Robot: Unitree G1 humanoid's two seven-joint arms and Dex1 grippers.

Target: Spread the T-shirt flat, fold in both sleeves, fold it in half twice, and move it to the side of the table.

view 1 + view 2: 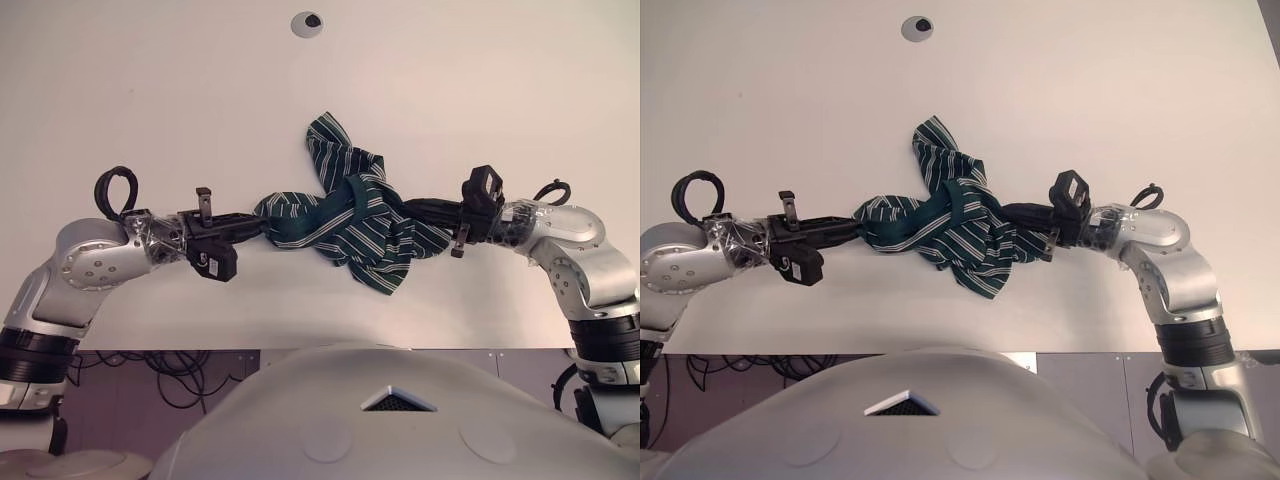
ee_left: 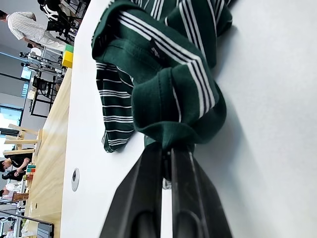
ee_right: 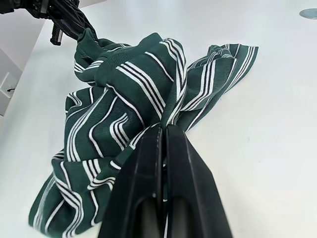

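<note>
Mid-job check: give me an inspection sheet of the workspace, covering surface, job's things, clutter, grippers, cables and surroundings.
Surface: white table, with a round grommet near its far edge.
Job's things: T-shirt, green with white stripes, bunched and twisted near the table's middle, not flat.
Clutter: nothing seen.
Grippers: left gripper has its fingers shut on the T-shirt's left end; right gripper is shut on its right end.
Cables: black cable loops at both wrists; loose cables hang below the table's near edge.
Surroundings: wooden top beside the table.
</note>
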